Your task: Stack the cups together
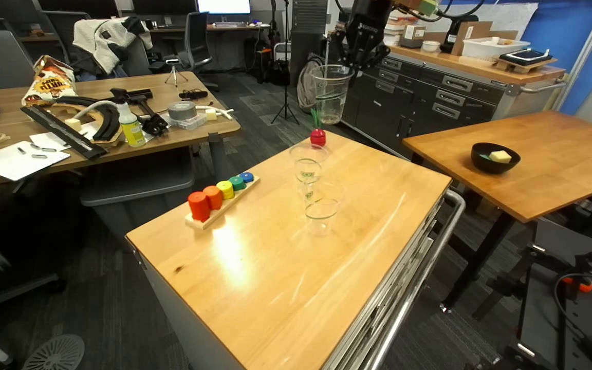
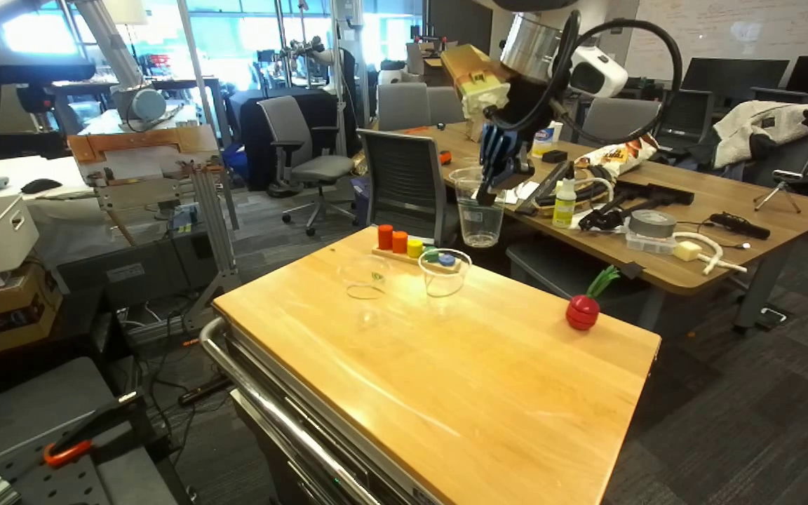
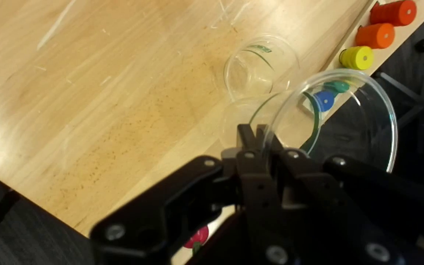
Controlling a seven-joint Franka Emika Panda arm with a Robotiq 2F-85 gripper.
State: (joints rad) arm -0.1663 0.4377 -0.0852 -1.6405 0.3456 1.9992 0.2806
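My gripper point(image 1: 352, 64) is shut on the rim of a clear cup point(image 1: 331, 97). The held cup hangs upright above the far part of the wooden cart top in an exterior view. It also shows under the gripper point(image 2: 488, 196) as a clear cup point(image 2: 480, 223). Two more clear cups stand upright and apart on the cart top, a nearer cup point(image 1: 322, 208) and a farther cup point(image 1: 306, 167). In the wrist view one standing cup point(image 3: 261, 70) shows beyond the fingertips point(image 3: 254, 130). The held cup point(image 3: 344, 110) covers the right; the second standing cup cannot be told apart there.
A row of red, orange, yellow, green and blue blocks point(image 1: 221, 195) lies along one side of the cart top point(image 1: 255, 298). A small red object point(image 1: 318, 137) with a green top stands near a corner. A metal handle point(image 1: 442, 236) runs along another side.
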